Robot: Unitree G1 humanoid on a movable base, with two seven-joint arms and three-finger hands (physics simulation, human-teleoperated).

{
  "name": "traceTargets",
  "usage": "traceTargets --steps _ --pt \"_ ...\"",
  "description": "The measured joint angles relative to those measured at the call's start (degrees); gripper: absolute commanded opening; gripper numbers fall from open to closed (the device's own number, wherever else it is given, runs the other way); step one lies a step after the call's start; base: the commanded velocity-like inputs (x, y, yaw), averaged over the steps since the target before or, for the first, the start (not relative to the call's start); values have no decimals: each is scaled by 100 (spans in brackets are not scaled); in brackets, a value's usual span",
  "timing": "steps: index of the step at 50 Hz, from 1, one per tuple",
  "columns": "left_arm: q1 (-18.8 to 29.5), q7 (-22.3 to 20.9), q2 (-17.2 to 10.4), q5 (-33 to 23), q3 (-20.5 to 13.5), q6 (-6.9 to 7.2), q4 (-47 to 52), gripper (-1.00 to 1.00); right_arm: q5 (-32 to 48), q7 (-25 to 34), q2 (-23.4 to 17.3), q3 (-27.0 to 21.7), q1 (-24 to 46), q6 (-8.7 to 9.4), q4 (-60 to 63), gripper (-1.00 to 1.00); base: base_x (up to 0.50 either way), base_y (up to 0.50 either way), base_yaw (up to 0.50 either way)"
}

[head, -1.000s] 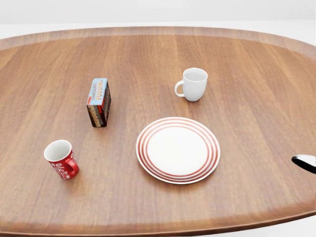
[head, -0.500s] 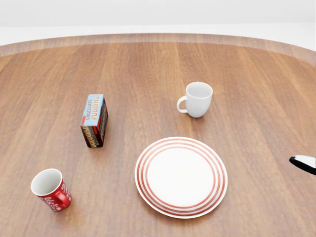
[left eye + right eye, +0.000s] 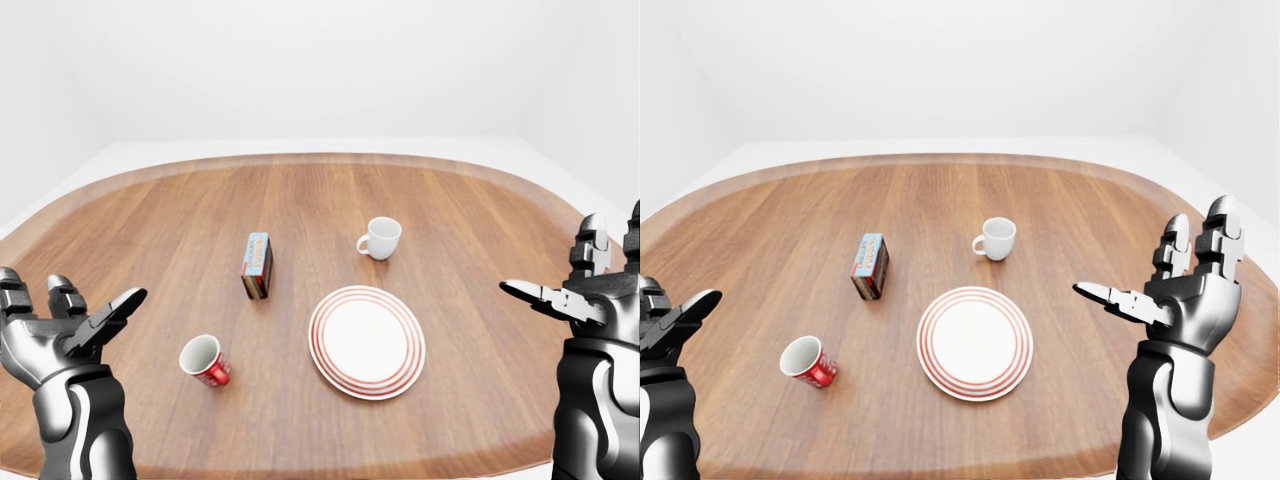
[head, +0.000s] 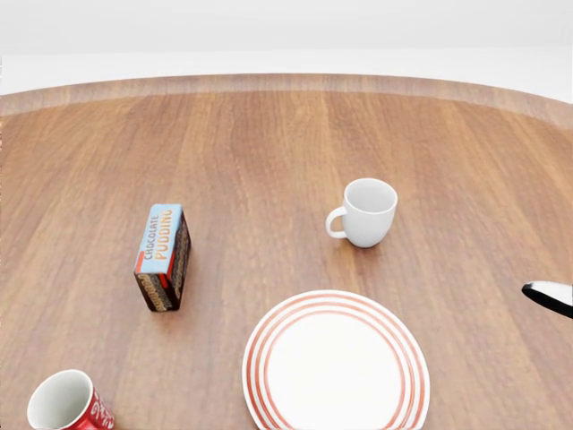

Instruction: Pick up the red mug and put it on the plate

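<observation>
So head view shifts, camera moving in: mug [image 3: 205, 360] untouched on desk [image 3: 150, 230], left of plate [image 3: 366, 341]. Left hand [image 3: 62, 325], right hand [image 3: 1180, 290] both spread, empty. Grasp not started.

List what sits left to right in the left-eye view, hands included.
left hand → red mug → pudding box → plate → right hand. White mug left out: it overlaps the plate's span.
</observation>
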State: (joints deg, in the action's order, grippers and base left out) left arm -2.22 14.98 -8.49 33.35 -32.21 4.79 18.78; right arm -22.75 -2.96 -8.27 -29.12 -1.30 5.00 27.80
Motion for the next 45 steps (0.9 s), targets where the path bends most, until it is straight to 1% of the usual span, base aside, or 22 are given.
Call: traceTargets --steps 6,16,42,45 --pt "12 7 -5 7 4 10 7 100 7 0 -1 10 14 0 -27 100 24 0 0" --pt "12 7 -3 3 11 10 6 100 38 2 1 36 5 0 -63 100 0 5 0" --pt "-2 -2 10 -17 23 -12 6 100 164 61 26 102 0 0 -165 100 4 49 0" --pt "-3 0 8 -21 22 -11 7 100 169 70 29 116 3 0 -174 100 5 28 0"
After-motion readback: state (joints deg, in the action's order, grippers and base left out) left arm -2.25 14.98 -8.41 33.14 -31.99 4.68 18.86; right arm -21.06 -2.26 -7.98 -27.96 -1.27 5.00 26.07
